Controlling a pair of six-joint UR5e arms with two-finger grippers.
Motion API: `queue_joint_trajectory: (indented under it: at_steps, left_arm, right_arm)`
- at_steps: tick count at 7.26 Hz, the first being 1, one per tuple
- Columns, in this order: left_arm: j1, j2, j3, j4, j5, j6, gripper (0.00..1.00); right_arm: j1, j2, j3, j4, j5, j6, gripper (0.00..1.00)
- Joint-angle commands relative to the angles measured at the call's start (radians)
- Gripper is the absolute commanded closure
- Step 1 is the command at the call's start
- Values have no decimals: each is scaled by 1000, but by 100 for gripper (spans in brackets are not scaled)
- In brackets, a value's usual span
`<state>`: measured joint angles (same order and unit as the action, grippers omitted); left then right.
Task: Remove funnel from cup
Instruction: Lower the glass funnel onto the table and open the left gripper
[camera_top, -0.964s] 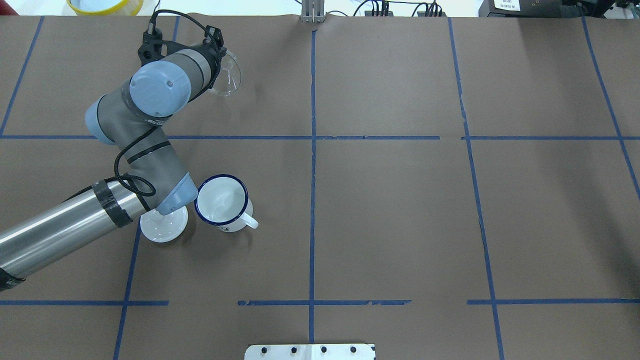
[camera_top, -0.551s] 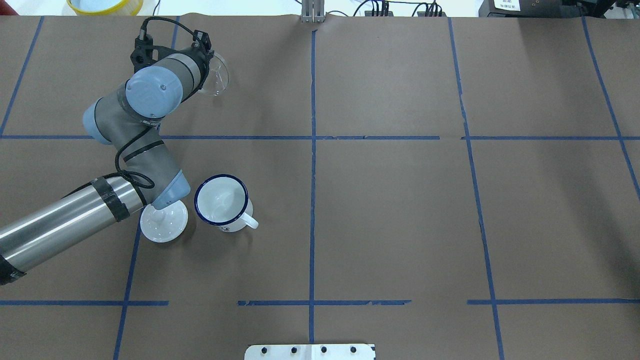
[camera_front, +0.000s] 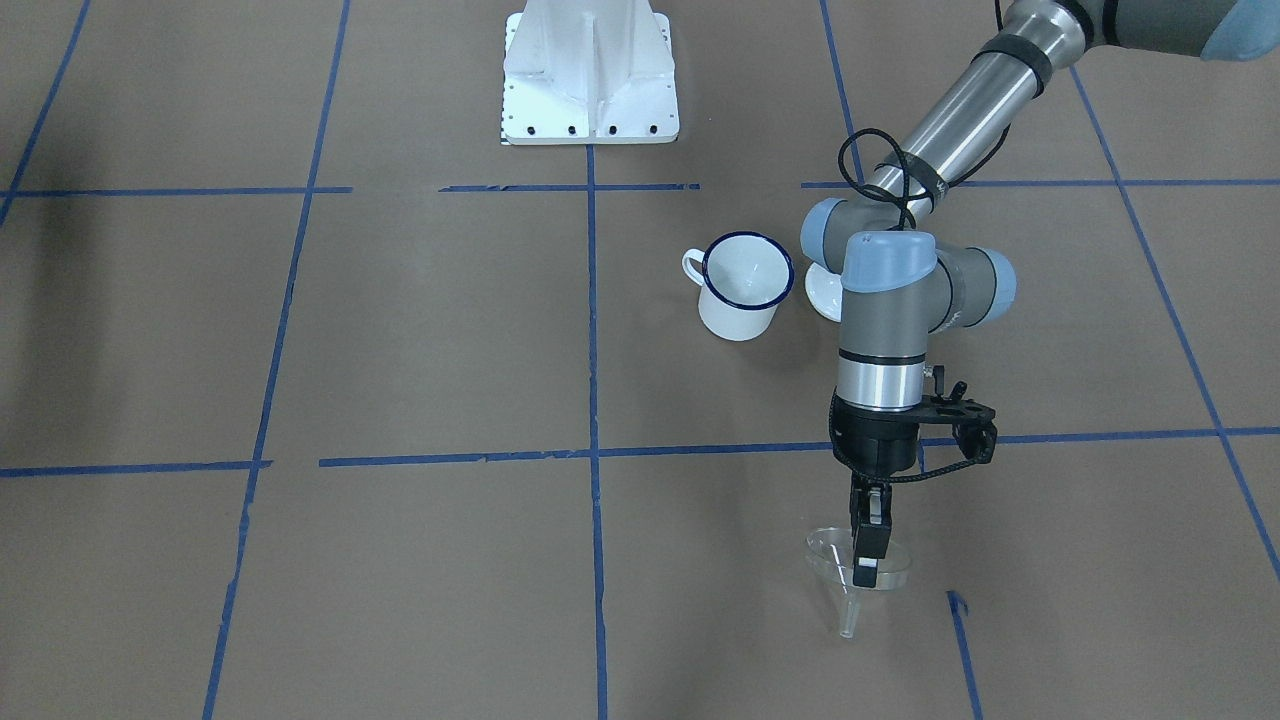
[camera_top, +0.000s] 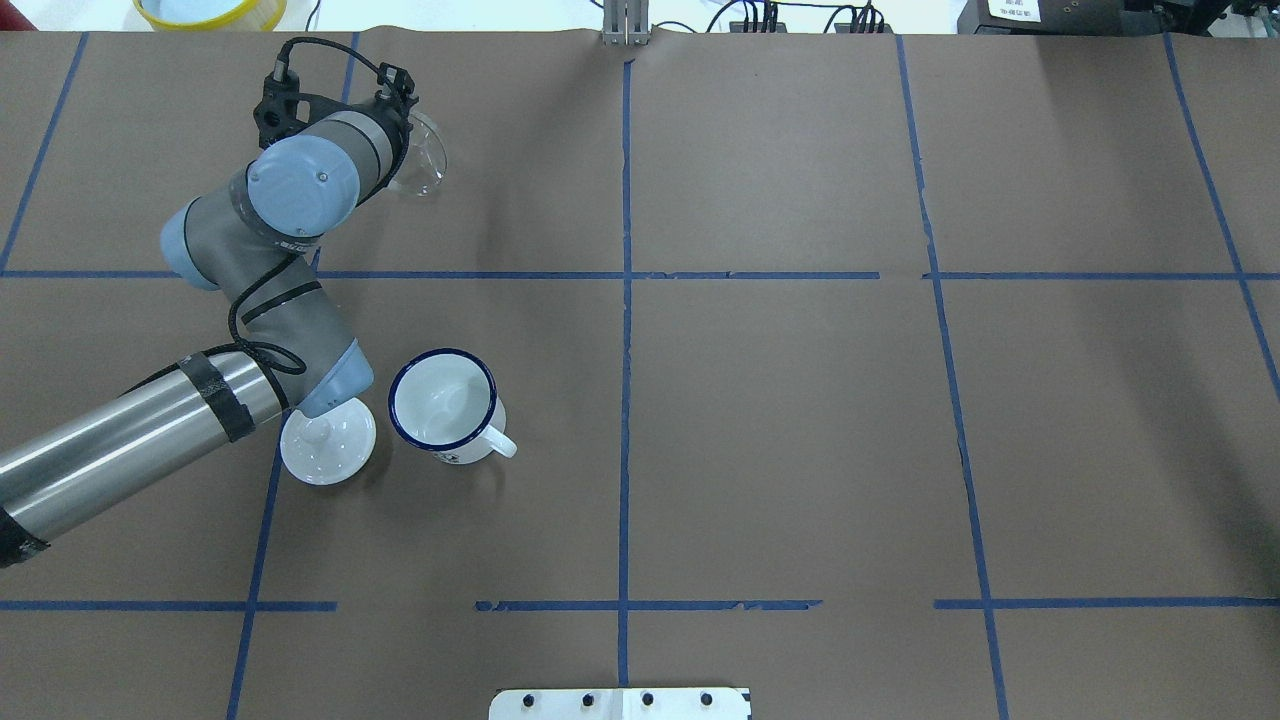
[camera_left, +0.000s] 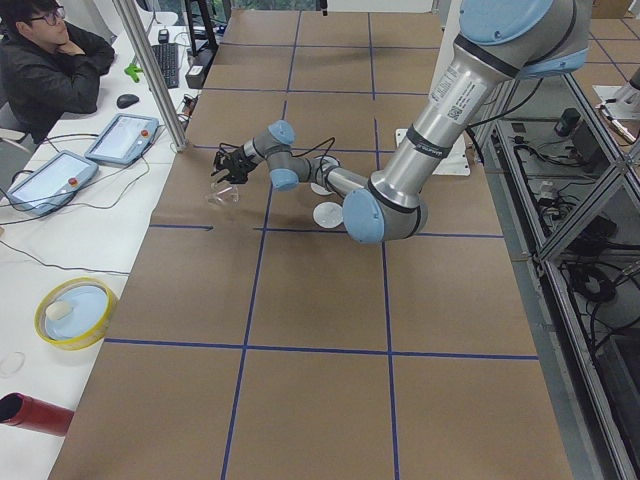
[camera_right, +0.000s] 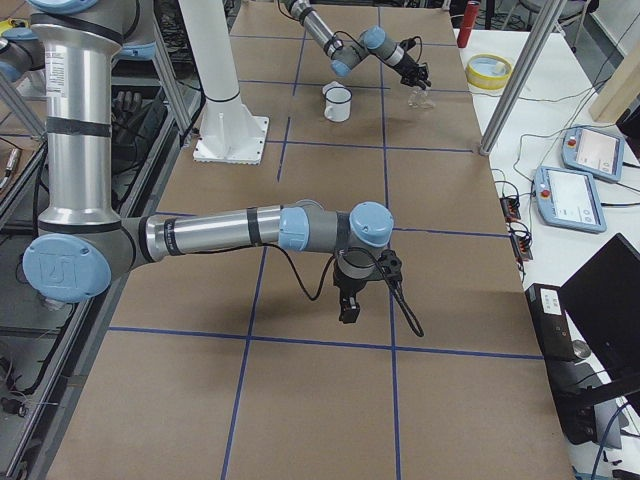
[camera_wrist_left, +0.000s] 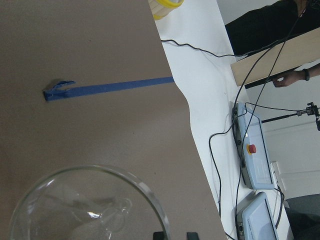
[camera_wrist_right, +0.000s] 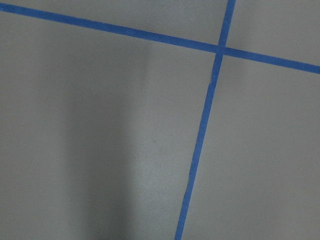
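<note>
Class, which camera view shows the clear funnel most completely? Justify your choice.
Exterior front-facing: the funnel shows whole, cone and spout, its rim pinched by the left gripper. In the overhead view the arm hides part of it. The left wrist view crops the cone, and both side views show it tiny.

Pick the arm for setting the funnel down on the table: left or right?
Left. The left gripper is clamped on the rim of the funnel, spout down over the table, well away from the cup. The right gripper hangs far from it, near the table's other end.
</note>
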<state>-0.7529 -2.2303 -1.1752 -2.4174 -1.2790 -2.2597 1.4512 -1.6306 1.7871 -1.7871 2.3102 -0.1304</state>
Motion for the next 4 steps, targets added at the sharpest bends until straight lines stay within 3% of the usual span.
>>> queue_joint_trajectory:
  at_steps: [1, 2, 3, 4]
  left_arm:
    - [-2, 7, -14, 10, -2, 115, 8]
    - [0, 52, -93, 17, -9, 200, 0]
    - [-2, 104, -185, 35, -32, 306, 0]
    - [-3, 142, -264, 102, -136, 397, 0]
  right_arm:
    - [0, 0, 0, 0, 0, 0, 0]
    - [0, 0, 0, 0, 0, 0, 0]
    - [0, 0, 0, 0, 0, 0, 0]
    - [0, 0, 0, 0, 0, 0, 0]
